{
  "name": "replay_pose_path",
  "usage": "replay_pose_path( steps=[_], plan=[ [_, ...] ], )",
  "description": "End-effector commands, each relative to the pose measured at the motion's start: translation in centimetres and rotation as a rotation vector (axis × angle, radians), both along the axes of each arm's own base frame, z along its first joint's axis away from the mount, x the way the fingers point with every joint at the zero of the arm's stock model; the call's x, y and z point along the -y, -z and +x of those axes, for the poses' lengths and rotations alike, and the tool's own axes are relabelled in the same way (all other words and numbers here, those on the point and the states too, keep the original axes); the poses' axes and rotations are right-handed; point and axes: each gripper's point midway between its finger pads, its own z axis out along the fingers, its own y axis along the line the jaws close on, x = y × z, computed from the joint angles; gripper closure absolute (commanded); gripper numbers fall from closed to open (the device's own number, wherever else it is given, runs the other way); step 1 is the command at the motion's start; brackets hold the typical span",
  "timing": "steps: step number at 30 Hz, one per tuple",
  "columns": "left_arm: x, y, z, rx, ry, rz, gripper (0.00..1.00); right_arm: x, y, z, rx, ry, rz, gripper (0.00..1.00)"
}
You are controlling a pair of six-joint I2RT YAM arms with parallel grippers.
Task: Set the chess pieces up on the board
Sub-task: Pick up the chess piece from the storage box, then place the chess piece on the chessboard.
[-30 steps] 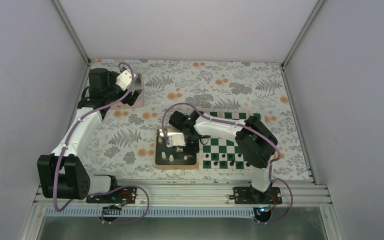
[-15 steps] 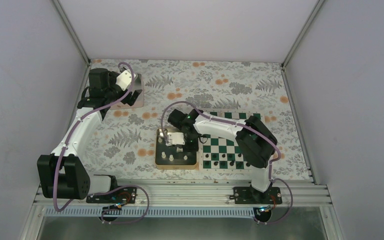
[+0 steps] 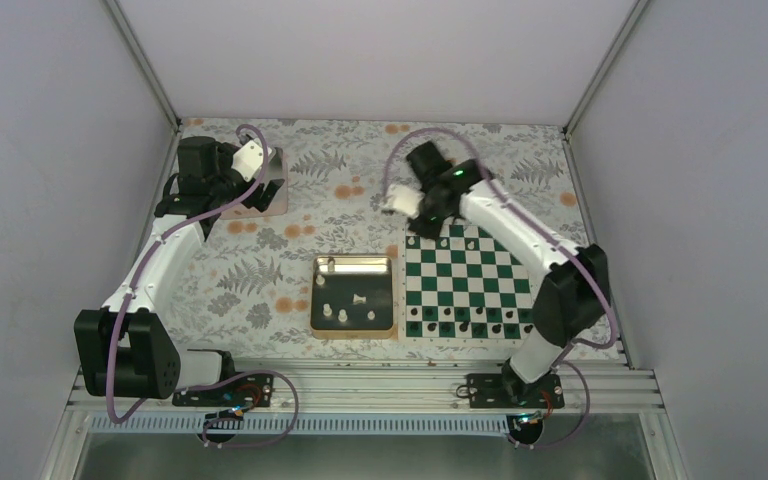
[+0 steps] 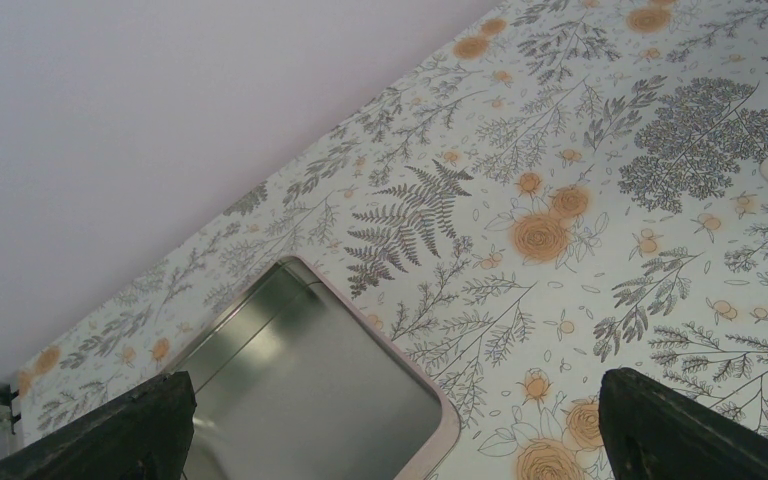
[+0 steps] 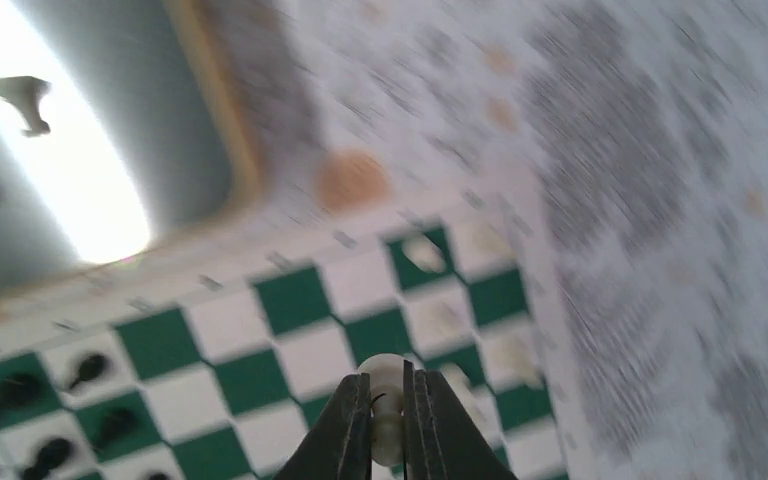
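My right gripper (image 5: pixel 387 385) is shut on a small white chess piece (image 5: pixel 382 364), held in the air above the green and white board (image 5: pixel 290 300). From above, this gripper (image 3: pixel 400 205) hangs near the board's (image 3: pixel 465 280) far left corner. Blurred white pieces (image 5: pixel 425 252) stand on the far rows, and black pieces (image 3: pixel 460 322) fill the near rows. Several white pieces (image 3: pixel 359 299) remain in the gold-rimmed tray (image 3: pixel 355 333) left of the board. My left gripper (image 4: pixel 390 470) is open, holds nothing, and hovers over a silver tin (image 4: pixel 310 400).
The silver tin (image 3: pixel 268 190) lies at the far left of the floral tablecloth, under the left arm. Grey walls close in three sides. The gold-rimmed tray (image 5: pixel 210 100) shows at the upper left of the right wrist view.
My right arm swung from the tray up to the board's far left corner, its jaws shut on a white piece. The left arm has not moved.
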Motion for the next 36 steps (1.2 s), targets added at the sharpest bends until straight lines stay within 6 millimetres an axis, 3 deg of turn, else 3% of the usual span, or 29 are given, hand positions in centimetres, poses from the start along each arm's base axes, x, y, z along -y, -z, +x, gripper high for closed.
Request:
replay_pose_path(
  steps=[1, 3, 6, 13, 18, 23, 36],
  plan=[
    [0.1, -0.9, -0.1, 0.022, 0.011, -0.001, 0.0, 7.6, -2.9, 3.2, 0.051, 0.142, 0.004, 0.93],
    [0.1, -0.8, 0.0, 0.021, 0.011, -0.002, 0.0, 11.1, -2.7, 4.2, 0.043, 0.217, 0.002, 0.93],
    [0.1, -0.8, 0.0, 0.02, 0.011, -0.002, 0.0, 14.5, -1.4, 4.6, 0.019, 0.279, 0.002, 0.93],
    [0.2, -0.7, 0.0, 0.017, 0.016, -0.005, 0.0, 20.4, 3.6, 4.5, -0.084, 0.399, 0.012, 0.93],
    [0.2, -0.6, 0.0, 0.013, 0.016, -0.005, 0.0, 21.6, 7.4, 4.4, -0.154, 0.427, 0.007, 0.93],
    [0.2, -0.7, 0.0, 0.015, 0.017, -0.005, 0.0, 21.6, 10.0, 4.6, -0.196, 0.438, 0.007, 0.92],
    [0.2, -0.6, 0.1, 0.01, 0.013, -0.004, 0.0, 22.1, 11.6, 6.7, -0.19, 0.459, 0.001, 0.92]
  ],
)
